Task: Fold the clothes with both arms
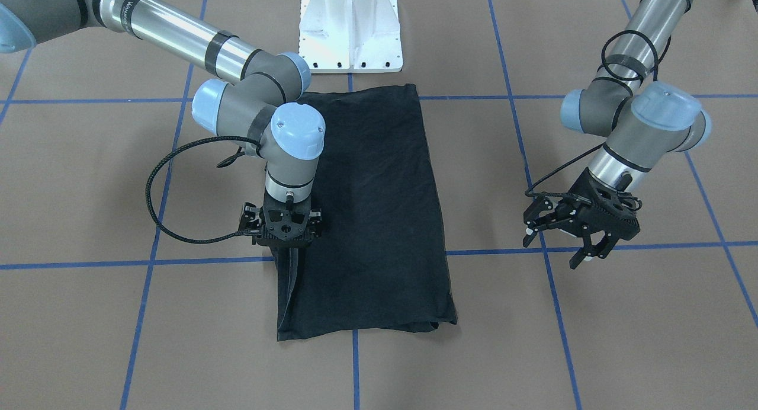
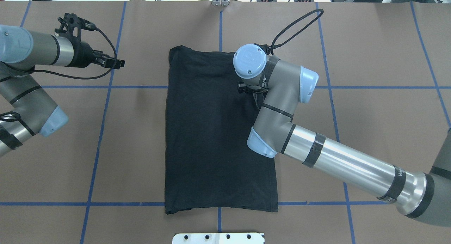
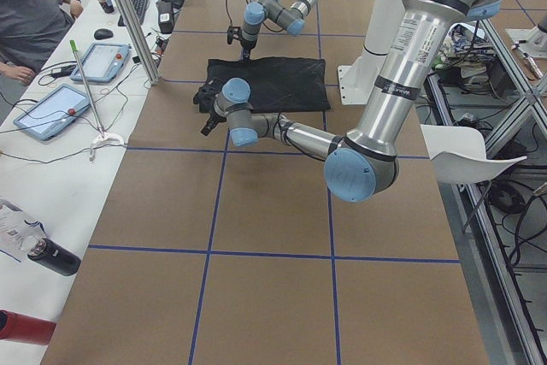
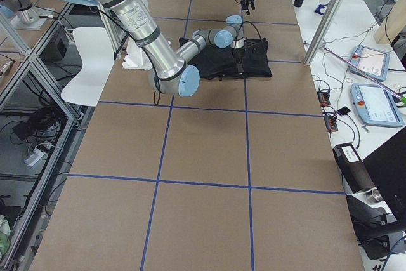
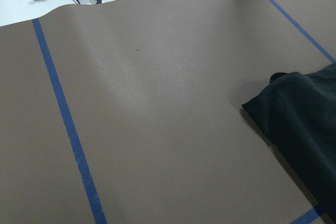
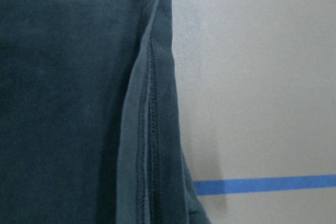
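The black cloth T-shirt (image 1: 379,208), already folded into a long narrow rectangle with only plain black showing, lies flat in the middle of the brown paper-covered desk (image 1: 592,339) with its blue tape lines, its length running from the near end by my base to the far end. My right tool (image 1: 289,250) points straight down at the shirt's right long edge, toward the far end. Its fingers are open at the stitched hem, which rises in a thin ridge toward them. My left tool (image 1: 556,247) is released and empty, hovering over bare desk well apart from the shirt's left edge. I judge the cloth to be light, limp and not slippery. It should sag and drag from any single pinch, and its stacked layers may slide apart. The best hold is through all layers at the two far corners, one per tool, so the fold travels evenly.
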`<state>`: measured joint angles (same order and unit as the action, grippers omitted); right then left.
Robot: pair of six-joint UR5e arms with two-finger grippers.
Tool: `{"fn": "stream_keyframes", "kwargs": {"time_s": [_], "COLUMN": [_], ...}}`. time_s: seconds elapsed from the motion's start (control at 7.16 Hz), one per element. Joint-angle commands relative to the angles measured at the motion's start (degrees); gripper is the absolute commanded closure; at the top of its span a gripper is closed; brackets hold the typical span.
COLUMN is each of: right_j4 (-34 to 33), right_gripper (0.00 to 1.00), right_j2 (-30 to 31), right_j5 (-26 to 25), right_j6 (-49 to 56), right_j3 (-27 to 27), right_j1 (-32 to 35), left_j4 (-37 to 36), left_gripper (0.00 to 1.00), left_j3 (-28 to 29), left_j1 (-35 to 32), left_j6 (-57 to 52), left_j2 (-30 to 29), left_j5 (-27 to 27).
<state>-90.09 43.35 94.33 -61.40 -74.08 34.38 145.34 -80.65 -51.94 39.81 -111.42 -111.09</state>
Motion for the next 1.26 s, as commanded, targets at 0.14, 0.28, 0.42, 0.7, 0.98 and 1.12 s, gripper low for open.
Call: {"fn": "stream_keyframes", "kwargs": {"time_s": [0.14, 0.28, 0.42, 0.7, 0.98, 1.12], "right_j4": [-1.48, -1.58, -1.58, -1.58, -1.14, -0.96], "right_gripper": [0.0, 0.0, 0.0, 0.0, 0.0, 0.0], "right_j2": [1.46, 2.6, 2.79, 4.09, 8.56, 11.37], "right_j5": [1.64, 1.73, 2.52, 3.4, 3.14, 3.57], "right_j6": [5.91, 7.77, 8.74, 9.02, 9.1, 9.45], "right_j3": [1.39, 0.7, 0.69, -1.32, -3.61, -6.4], "right_j1": [2.53, 4.1, 5.69, 6.58, 6.67, 6.76], "left_j4": [0.12, 0.12, 0.12, 0.21, 0.21, -0.05], "left_gripper": [0.0, 0.0, 0.0, 0.0, 0.0, 0.0], "left_j3": [0.4, 0.49, 0.49, 0.49, 0.4, -0.03], "left_j1": [0.09, 0.17, 0.18, 0.53, 0.44, 0.44], "left_j6": [-0.09, 0.0, 0.0, 0.0, 0.0, 0.0], "left_j2": [-0.03, -0.03, -0.03, -0.03, 0.06, -0.03], "left_j5": [0.08, 0.08, 0.08, 0.08, 0.08, 0.08]}}
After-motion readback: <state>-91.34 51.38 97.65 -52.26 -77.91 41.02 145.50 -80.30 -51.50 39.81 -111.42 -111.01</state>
